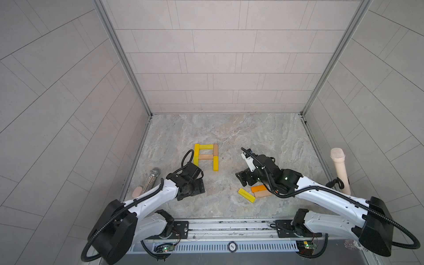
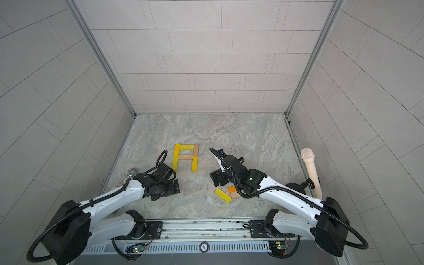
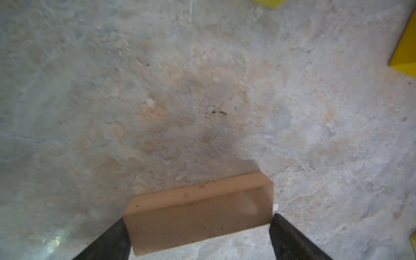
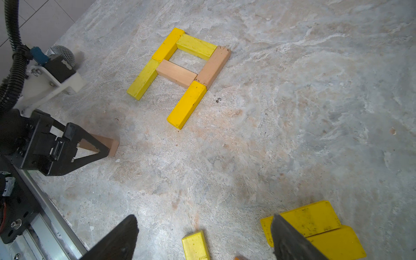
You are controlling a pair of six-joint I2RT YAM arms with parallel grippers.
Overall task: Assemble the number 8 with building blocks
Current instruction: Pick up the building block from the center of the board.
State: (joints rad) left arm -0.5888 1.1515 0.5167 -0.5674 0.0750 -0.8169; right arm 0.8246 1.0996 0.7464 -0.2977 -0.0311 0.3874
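In both top views several building blocks lie as one figure [image 1: 196,153] [image 2: 176,153]. It has a closed square of yellow and tan bars, with two yellow legs [image 4: 186,105] open toward me. My left gripper [image 1: 199,187] [image 3: 199,216] is low at the table, left of the figure. Its jaws stand wide open, one at each end of a tan block [image 3: 195,225] [image 4: 112,145] that lies skewed on the table. My right gripper [image 1: 241,180] [image 4: 203,217] hangs open over a loose yellow block [image 1: 246,195] [image 4: 195,245], gripping nothing. An orange block [image 1: 258,188] and a tan block [image 1: 262,193] lie beside that one.
A glittery silver microphone [image 1: 151,180] lies by the left wall. A beige microphone [image 1: 340,169] leans at the right wall. Two more yellow blocks [image 4: 315,217] lie by my right gripper's finger. The arms' rail [image 1: 229,226] runs along the near edge.
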